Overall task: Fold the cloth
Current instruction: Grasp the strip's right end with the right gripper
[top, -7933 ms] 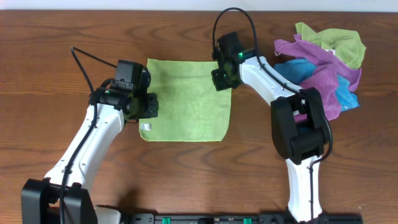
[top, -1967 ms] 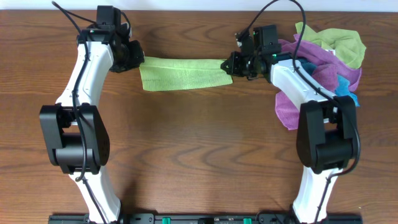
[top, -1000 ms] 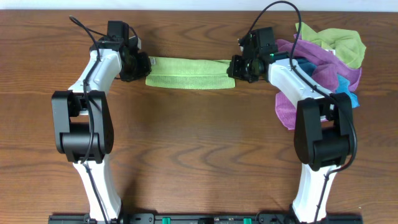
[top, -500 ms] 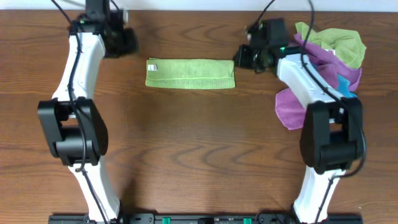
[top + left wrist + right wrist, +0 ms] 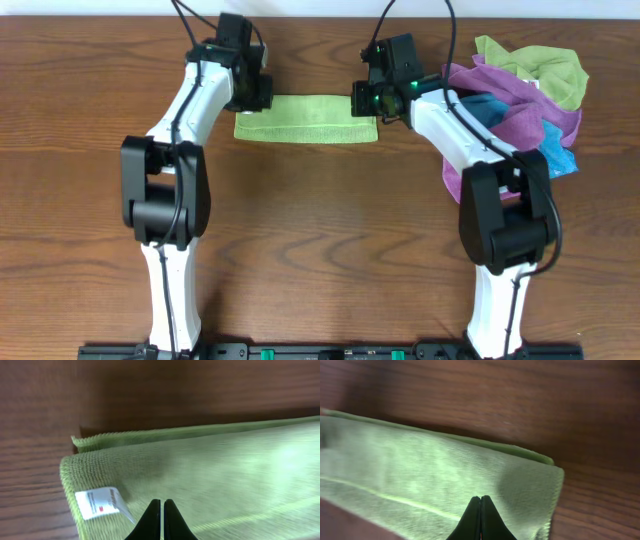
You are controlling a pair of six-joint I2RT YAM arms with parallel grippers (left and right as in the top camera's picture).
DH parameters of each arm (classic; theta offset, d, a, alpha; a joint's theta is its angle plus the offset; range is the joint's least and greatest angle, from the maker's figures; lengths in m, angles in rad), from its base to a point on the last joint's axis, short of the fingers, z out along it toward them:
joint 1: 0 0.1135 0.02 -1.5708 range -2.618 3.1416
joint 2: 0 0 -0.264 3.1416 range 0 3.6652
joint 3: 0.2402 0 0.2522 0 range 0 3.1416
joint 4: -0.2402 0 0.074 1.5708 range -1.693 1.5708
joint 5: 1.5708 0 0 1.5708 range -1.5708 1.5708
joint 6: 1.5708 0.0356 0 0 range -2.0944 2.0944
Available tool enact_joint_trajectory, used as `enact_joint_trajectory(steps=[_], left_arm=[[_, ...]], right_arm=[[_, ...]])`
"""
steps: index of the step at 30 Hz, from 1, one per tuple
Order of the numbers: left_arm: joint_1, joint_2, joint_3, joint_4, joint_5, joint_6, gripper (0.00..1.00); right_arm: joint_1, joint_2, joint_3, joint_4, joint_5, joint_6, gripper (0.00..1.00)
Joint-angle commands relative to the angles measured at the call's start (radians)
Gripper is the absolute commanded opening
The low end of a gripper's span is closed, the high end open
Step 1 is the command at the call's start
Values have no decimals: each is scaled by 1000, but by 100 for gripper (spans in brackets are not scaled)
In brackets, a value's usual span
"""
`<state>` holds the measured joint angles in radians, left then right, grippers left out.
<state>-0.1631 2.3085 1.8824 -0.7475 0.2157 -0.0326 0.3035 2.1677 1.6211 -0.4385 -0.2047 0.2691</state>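
Observation:
The green cloth (image 5: 305,118) lies on the table as a narrow folded strip at the back centre. My left gripper (image 5: 250,98) is over its left end, shut and empty; in the left wrist view the closed fingertips (image 5: 161,506) hover over the cloth (image 5: 210,475) near its white tag (image 5: 97,502). My right gripper (image 5: 366,100) is over the right end, shut and empty; in the right wrist view the closed fingertips (image 5: 480,502) sit over the cloth (image 5: 420,475) near its right edge.
A heap of purple, green and blue cloths (image 5: 520,95) lies at the back right, beside the right arm. The wooden table (image 5: 320,250) stretches to the front.
Both grippers let go of the folded strip and lifted away, then came back over its two ends with fingers shut. The strip was folded from an open square.

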Motion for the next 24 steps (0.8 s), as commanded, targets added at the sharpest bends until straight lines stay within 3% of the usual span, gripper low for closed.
enact_joint_trajectory(steps=[1, 11, 18, 24], left_arm=[[11, 27, -8, -4, -42, -25, 6], [5, 48, -8, -56, -72, -27, 6], [5, 48, -8, -145, -97, -27, 6], [5, 48, -8, -131, -96, -28, 6]], right_arm=[[4, 28, -2, 2, 37, -15, 1], [15, 122, -2, -35, 40, -3, 1], [37, 118, -2, -175, 40, 7, 1], [43, 97, 18, -179, 8, 14, 1]])
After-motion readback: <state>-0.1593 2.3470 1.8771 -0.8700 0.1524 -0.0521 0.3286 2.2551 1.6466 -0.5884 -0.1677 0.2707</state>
